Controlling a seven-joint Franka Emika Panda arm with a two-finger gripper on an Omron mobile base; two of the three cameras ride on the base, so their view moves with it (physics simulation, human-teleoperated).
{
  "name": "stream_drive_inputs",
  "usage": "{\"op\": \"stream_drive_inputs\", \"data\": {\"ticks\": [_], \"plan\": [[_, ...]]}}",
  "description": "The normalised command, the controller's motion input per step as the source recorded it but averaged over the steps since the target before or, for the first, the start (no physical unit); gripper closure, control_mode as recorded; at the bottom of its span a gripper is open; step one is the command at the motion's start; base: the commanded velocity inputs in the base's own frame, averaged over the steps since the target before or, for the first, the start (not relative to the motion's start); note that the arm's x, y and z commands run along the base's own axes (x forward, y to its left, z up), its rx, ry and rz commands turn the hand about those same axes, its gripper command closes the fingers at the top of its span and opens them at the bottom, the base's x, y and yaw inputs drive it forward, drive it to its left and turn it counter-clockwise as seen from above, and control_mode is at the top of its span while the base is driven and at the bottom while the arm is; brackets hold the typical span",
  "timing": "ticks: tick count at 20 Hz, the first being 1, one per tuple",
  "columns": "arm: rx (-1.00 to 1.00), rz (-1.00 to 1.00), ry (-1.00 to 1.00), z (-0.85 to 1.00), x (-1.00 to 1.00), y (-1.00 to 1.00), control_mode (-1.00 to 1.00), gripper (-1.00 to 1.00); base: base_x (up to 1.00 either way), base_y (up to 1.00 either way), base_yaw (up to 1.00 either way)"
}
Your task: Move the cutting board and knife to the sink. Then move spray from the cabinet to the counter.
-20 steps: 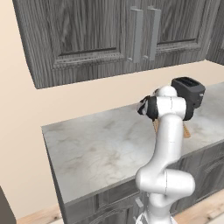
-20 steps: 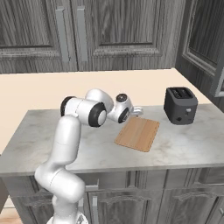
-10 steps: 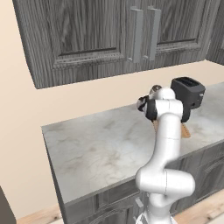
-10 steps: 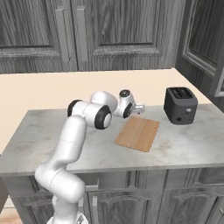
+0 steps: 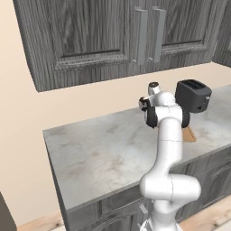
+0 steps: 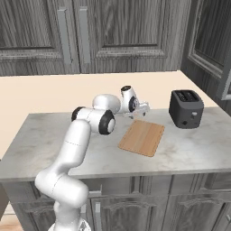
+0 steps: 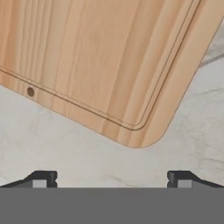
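Wooden and light brown, the cutting board [image 6: 141, 137] is laid flat on the counter [image 6: 189, 153], left of the toaster [image 6: 185, 108] and near the middle of the marbled top. The tool [image 6: 140, 108] is held above the far left corner of the board, pointed downward, with its fingers spread wide and nothing between them. This placement is judged to be an approach for gripping the board by its edge. In the hand view the board [image 7: 100, 57] is seen at an angle: plain grain, a rounded corner, a shallow groove running parallel to the rim, and a small dark hole near one edge. No knife can be made out on the board.
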Motion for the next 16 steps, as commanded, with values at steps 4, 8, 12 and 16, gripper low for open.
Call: {"op": "stream_drive_inputs", "data": {"ticks": [4, 8, 12, 16], "plan": [[-0.06, 0.0, 0.31, -0.75, -0.56, -0.43, -1.0, -1.0, 0.0, 0.0, 0.0], [0.0, 0.0, 0.26, -0.83, -0.98, -0.61, -1.0, -1.0, 0.0, 0.0, 0.0], [0.0, 0.0, 0.15, -0.44, -0.61, -0.4, -1.0, -1.0, 0.0, 0.0, 0.0], [0.0, 0.0, 0.0, 0.0, -0.02, 0.0, -1.0, -1.0, 0.0, 0.0, 0.0]]}}
